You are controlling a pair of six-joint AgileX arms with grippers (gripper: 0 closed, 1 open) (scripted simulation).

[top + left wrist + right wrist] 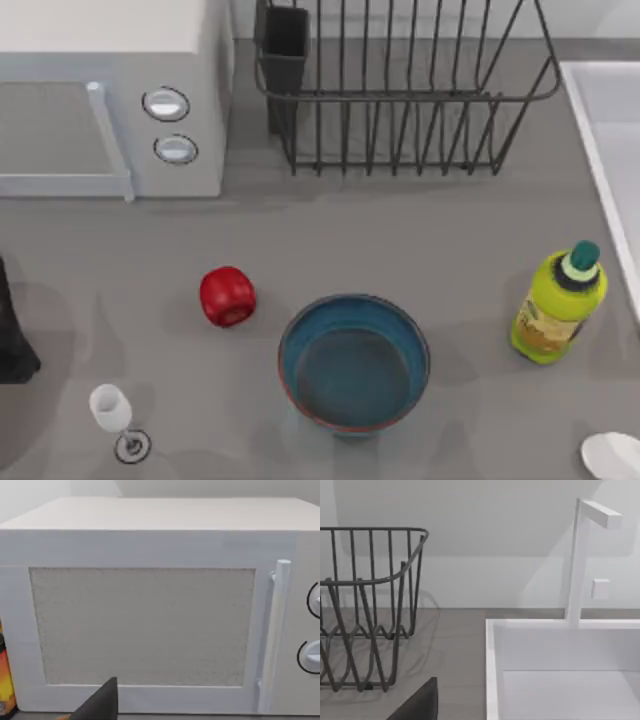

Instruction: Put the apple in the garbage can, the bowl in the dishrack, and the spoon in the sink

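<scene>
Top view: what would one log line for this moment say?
apple: on table, left of bowl | dishrack: empty | spoon: by table's right edge | nothing moved yet

The grey table (420,230) carries a white microwave (110,90) at far left and the dishrack (400,95) at far middle. The sink (605,150) is at right. Near the middle stand the apple (227,296) and the bowl (354,363). At right stands 1 yellow bottle (558,308), at near left 1 wine glass (115,415), at near right the spoon (612,455).

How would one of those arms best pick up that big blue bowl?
By its rim, from above. The bowl stands upright and open, too wide to span, so one claw finger would likely go inside and one outside the reddish-brown edge. The side nearest the apple is more crowded; the side toward the yellow bottle looks freer.
</scene>
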